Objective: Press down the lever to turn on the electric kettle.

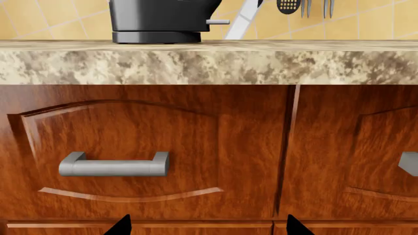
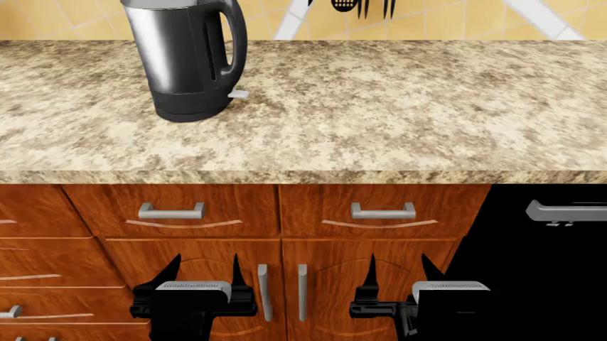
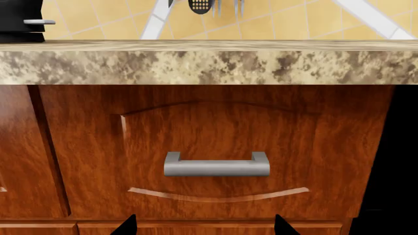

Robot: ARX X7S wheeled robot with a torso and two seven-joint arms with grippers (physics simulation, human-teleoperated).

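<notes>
The electric kettle (image 2: 185,57), dark grey with a black loop handle and round black base, stands at the back left of the speckled countertop (image 2: 379,121). Its small light-grey lever (image 2: 238,94) juts from the base below the handle. The kettle's lower part (image 1: 160,19) and lever (image 1: 219,21) show in the left wrist view. The lever also shows in the right wrist view (image 3: 38,22). My left gripper (image 2: 204,273) and right gripper (image 2: 399,273) are both open and empty. They hang low in front of the cabinet doors, well below the counter's edge.
Wooden drawers with metal handles (image 2: 172,211) (image 2: 383,212) sit under the counter, and cabinet doors are below them. A black appliance front (image 2: 559,241) is at the right. Utensils (image 2: 365,7) hang on the tiled wall behind.
</notes>
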